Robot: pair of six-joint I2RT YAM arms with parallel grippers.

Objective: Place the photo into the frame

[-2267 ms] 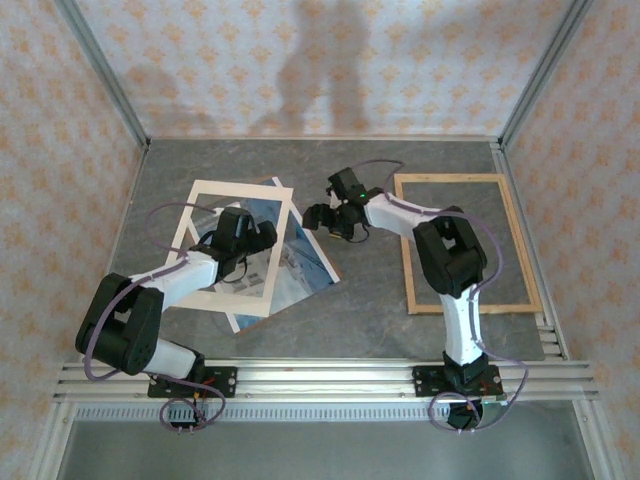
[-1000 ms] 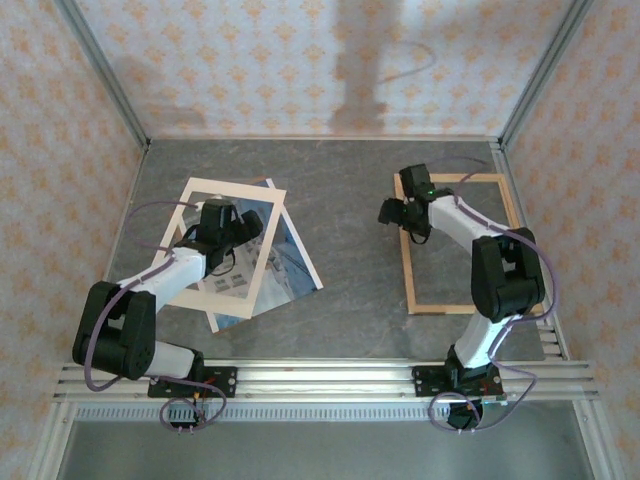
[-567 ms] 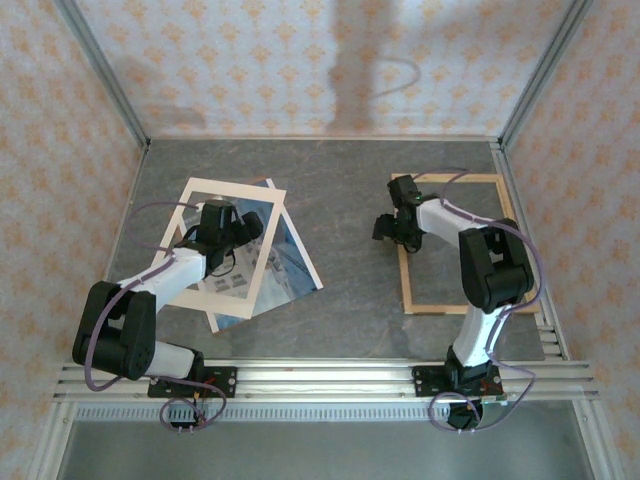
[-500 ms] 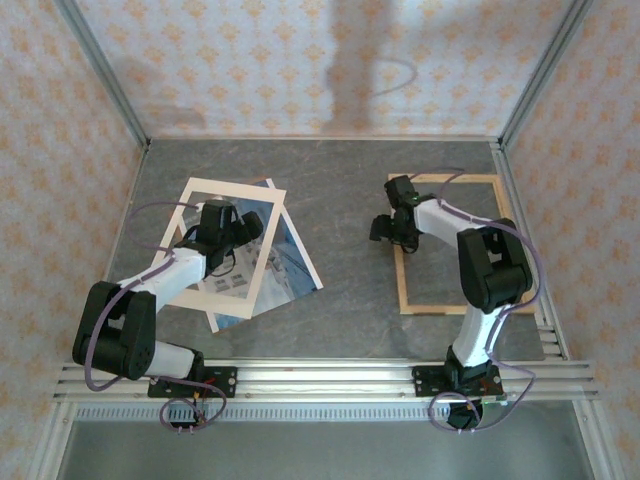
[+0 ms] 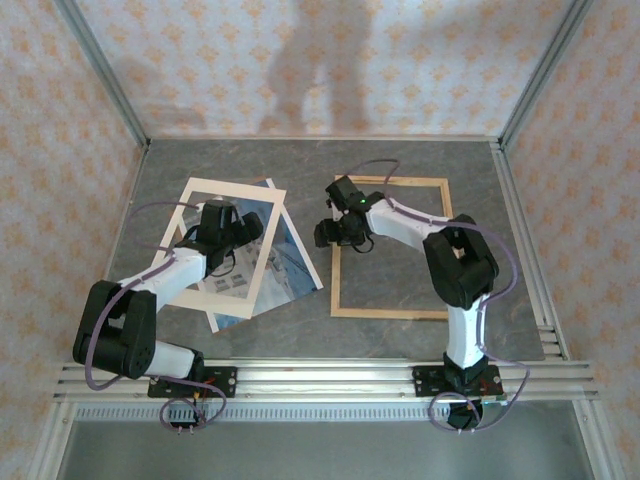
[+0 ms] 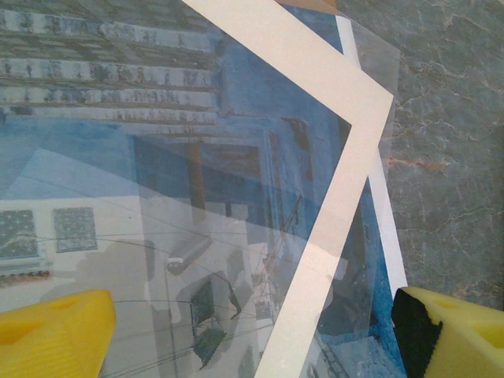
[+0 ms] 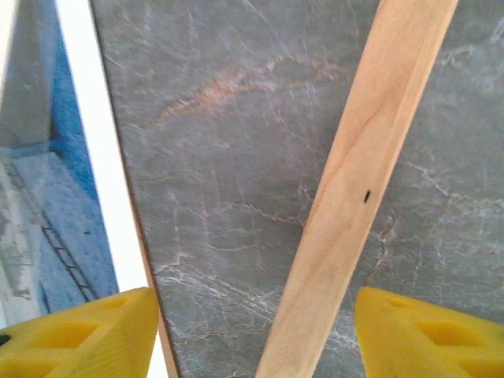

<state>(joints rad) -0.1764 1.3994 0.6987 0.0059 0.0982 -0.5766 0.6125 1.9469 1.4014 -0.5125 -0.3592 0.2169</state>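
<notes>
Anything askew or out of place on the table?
The mat lies crooked over the photo, whose blue corner sticks out on the right. Both are turned relative to the frame, which lies empty.

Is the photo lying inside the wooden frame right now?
No, the photo lies left of the frame, partly under the mat board, with bare table inside the frame.

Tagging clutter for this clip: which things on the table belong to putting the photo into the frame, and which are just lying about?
Belongs to the job:
- the photo, lying under the cream mat board
- the frame, its left strip between the open fingers of the right tool

Just lying about:
- the cream mat board
- a clear sheet on the same pile
</notes>
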